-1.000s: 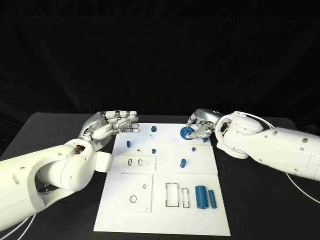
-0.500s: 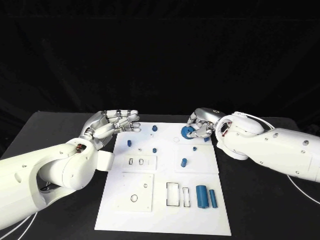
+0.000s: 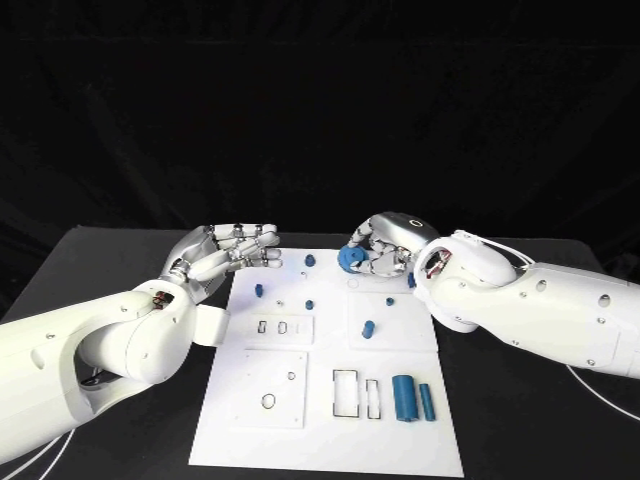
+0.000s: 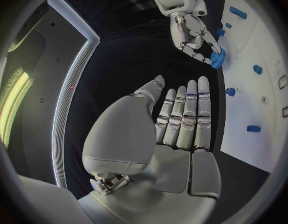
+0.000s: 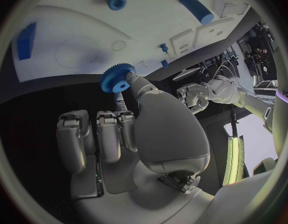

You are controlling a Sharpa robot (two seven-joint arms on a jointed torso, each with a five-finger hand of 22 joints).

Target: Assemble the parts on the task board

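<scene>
Blue gear is pinched in right hand above white task board's far end; left hand empty, fingers extended together.

Open board centre (pegs upright)

Blue gear over white task board

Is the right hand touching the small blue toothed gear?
Touching. The right wrist view shows the right hand pinching the blue toothed gear between its fingertips, above the white task board.
</scene>
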